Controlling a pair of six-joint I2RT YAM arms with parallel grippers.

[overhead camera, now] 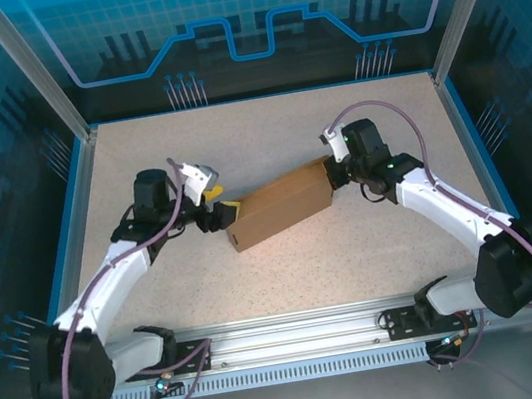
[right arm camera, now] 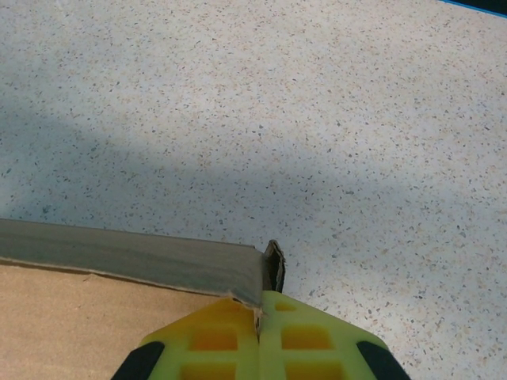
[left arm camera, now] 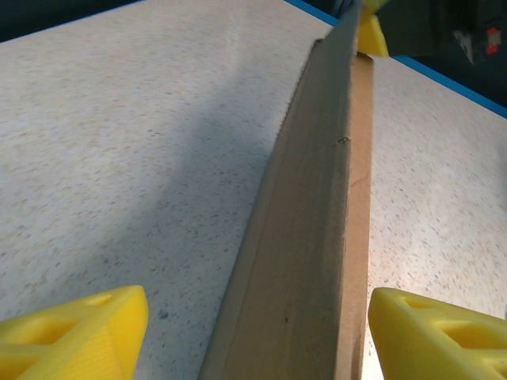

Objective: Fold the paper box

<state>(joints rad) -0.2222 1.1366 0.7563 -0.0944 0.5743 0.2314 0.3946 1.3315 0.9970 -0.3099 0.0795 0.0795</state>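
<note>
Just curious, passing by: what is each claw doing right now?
Left gripper: open, straddling the box.
Right gripper: shut, pinching the box's corner.

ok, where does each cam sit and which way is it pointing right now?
Top external: above and behind the bases, looking down on the table; shows both arms, with the left gripper and right gripper at opposite ends of the paper box.
Left wrist: low, looking along the box's length; its yellow fingers are spread either side.
Right wrist: looking down at a box corner; its fingers are shut on it.
Shared: both wrist views show the box and table.
</note>
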